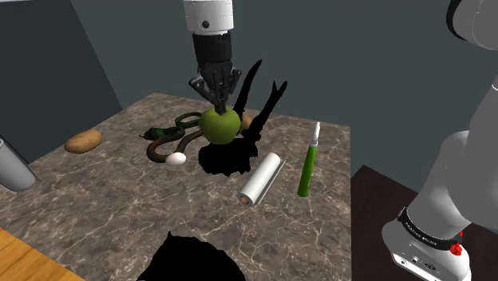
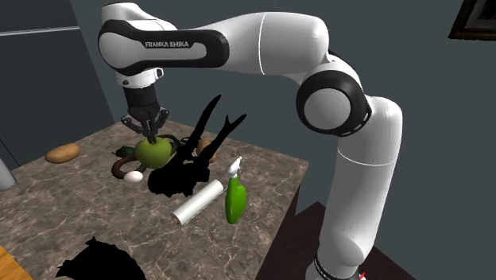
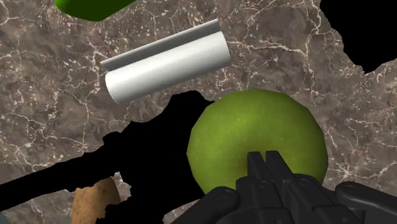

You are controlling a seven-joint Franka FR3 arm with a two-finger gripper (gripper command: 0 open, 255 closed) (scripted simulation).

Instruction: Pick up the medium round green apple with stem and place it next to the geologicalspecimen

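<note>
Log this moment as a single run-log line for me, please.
phase: holding | gripper: shut on green apple | apple: appears lifted clear of marble tabletop | placement: not yet done

The fingers (image 3: 258, 170) seemingly clasp the green apple (image 3: 254, 127) near a grey roll (image 3: 167, 67).

Apple (image 1: 220, 126) sits right under the jaws, pinched at its top by the gripper (image 1: 217, 102). Below it a spiky shape (image 1: 227, 160) lies on the table (image 1: 120, 207). Off one side of the jaws is the roll (image 1: 261, 179), with the bottle (image 1: 308, 164) farther out. On the other side the egg (image 1: 176, 159) is near and the potato (image 1: 83, 141) well apart.
</note>
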